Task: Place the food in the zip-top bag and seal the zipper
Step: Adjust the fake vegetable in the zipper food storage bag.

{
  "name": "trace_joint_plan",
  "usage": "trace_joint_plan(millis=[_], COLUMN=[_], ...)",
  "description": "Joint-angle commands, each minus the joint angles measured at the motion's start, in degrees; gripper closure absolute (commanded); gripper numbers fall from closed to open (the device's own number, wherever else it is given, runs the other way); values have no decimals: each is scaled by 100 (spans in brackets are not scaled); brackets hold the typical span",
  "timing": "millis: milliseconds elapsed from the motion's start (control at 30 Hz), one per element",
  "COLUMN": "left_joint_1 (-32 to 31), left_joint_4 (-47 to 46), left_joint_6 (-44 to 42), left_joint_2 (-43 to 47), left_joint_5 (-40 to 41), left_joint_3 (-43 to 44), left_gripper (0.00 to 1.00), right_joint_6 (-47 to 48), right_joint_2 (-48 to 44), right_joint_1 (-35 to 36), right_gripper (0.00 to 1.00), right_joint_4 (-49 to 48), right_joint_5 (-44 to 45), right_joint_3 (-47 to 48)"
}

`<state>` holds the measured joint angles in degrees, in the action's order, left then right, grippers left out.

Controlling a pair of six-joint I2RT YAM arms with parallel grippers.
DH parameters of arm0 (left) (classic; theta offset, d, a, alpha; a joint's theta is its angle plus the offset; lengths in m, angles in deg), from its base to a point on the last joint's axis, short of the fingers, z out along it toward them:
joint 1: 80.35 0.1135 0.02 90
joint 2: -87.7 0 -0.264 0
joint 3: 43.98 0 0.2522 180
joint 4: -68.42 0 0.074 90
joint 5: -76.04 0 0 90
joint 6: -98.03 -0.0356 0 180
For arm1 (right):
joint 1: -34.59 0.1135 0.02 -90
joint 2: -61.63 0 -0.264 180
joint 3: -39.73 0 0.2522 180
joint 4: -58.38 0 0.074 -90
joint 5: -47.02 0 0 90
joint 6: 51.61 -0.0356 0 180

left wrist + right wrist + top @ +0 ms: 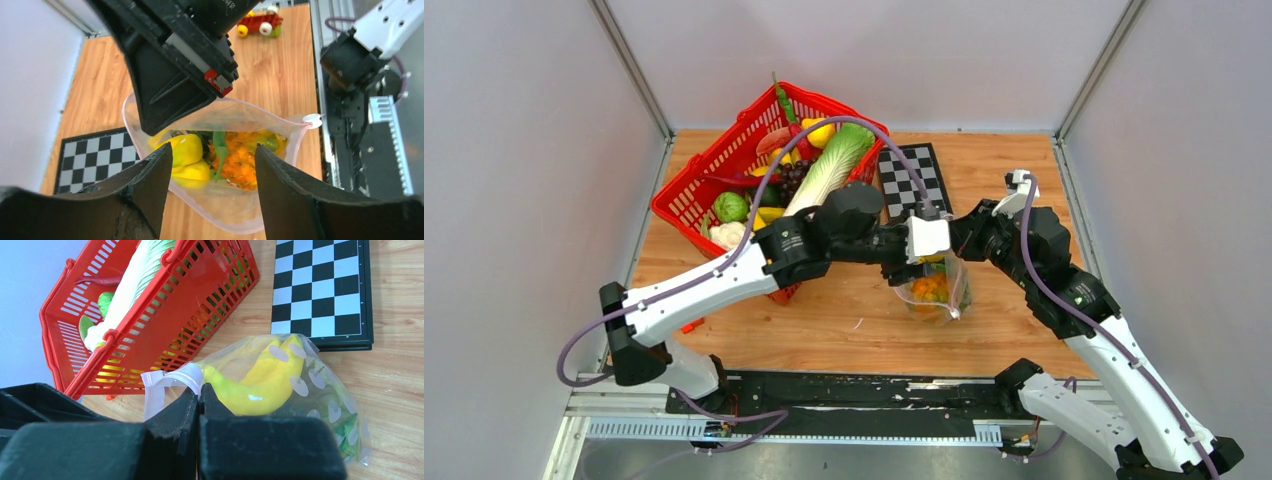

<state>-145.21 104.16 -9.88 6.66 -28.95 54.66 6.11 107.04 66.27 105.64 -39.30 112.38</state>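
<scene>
Two grippers meet at the zip-top bag [932, 288], which sits on the wooden table [844, 320] between the red basket [714, 170] and the right arm, just near of the checkerboard [912, 177]. The right gripper [199, 395] has its fingers pressed together on the pale zipper [170, 380] strip at the bag's mouth; the left gripper [212, 165] stands apart, poised over the open mouth and holding nothing. Thin, crinkly film will probably slip and buckle, so the stiffer zipper edge is the sound place to grip; the toy food [225, 157] inside looks light. Only the left wrist view shows the mouth gaping, with yellow, orange and green pieces within. Only the right wrist view shows the pinch itself and a banana [260, 382] against the film. From above the mouth is mostly hidden by the arms
</scene>
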Motion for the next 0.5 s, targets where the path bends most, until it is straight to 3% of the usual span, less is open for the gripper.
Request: trace_joint_plan(millis=[0, 133, 267, 467], left_joint_1=[-9, -11, -10, -10], left_joint_4=[1579, 2186, 2239, 2133], left_joint_6=[-1138, -1251, -1260, -1090], left_joint_2=[-551, -827, -758, -798], left_joint_5=[-399, -198, -260, -59], left_joint_3=[1008, 1416, 1401, 1411], left_gripper=[37, 52, 54, 70], right_joint_6=[36, 56, 59, 62], right_joint_2=[-18, -16, -20, -6], right_joint_1=[1, 3, 5, 0], right_gripper=[100, 100, 100, 100], right_joint_4=[-428, -413, -410, -405], right_joint_5=[-94, -74, -44, -54], right_joint_3=[137, 157, 145, 149])
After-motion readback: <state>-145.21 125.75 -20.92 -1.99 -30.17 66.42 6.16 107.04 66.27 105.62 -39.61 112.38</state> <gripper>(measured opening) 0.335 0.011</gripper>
